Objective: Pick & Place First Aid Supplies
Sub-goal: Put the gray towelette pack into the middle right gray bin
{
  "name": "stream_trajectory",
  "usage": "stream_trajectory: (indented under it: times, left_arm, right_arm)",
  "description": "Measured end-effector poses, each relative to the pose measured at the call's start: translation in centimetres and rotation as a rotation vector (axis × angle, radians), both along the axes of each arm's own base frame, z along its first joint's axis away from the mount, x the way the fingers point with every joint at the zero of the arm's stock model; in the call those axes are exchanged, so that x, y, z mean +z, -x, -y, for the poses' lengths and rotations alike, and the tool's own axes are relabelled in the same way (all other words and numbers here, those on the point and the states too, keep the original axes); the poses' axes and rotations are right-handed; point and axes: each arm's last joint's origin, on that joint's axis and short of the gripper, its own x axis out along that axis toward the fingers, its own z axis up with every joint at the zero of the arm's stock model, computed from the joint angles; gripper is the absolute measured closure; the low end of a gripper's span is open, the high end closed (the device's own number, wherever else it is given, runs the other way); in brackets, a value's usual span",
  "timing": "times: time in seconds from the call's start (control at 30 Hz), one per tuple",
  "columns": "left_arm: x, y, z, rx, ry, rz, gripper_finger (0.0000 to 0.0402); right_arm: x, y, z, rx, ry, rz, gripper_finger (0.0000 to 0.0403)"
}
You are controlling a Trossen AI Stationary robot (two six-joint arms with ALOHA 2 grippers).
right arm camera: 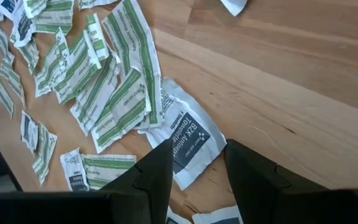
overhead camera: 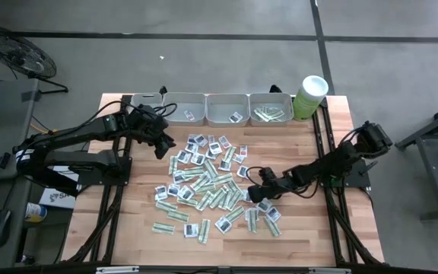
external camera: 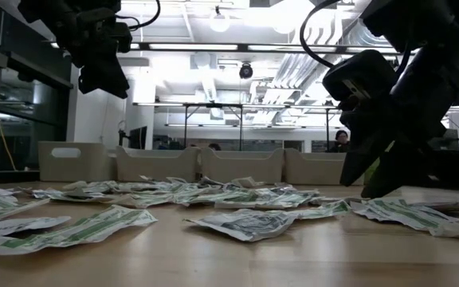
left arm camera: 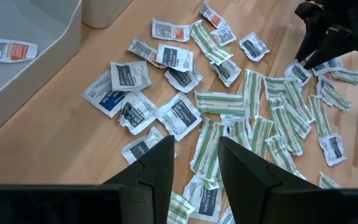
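Several first aid supplies (overhead camera: 204, 183), green-striped strips and squarish white sachets, lie scattered flat on the wooden table's middle. My left gripper (overhead camera: 164, 146) hangs open well above the pile's far left part, with nothing between its fingers (left arm camera: 160, 168). My right gripper (overhead camera: 251, 176) stands open low at the pile's right side, slanting down from the right. Its fingers (right arm camera: 157, 171) stand on either side of a white towelette sachet (right arm camera: 188, 146) that lies flat on the wood. I cannot tell whether they touch it. The low view shows this gripper (external camera: 369, 179) close to the table top.
Several grey trays (overhead camera: 207, 97) stand in a row along the far edge, some with a few sachets inside. A pale green tub with a white lid (overhead camera: 310, 95) stands at the row's right end. Bare wood lies along the table's near edge and right side.
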Motion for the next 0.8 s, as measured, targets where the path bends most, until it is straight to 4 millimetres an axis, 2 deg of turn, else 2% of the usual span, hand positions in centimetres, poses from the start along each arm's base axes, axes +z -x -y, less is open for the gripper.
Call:
stream_trajectory:
  times: [0.2,0.63,0.8]
  left_arm:
    - [0.0,0.0,0.0,0.002,0.002,0.0,0.0277]
    - [0.0,0.0,0.0,0.003,0.003,0.0,0.0277]
    - [0.0,0.0,0.0,0.003,0.003,0.0,0.0277]
  right_arm:
    - [0.0,-0.1,0.1,-0.008,-0.012,0.004,0.0278]
    - [0.0,-0.5,1.4,-0.052,-0.064,-0.004,0.039]
    - [0.0,-0.6,1.7,-0.067,-0.059,-0.002,0.0401]
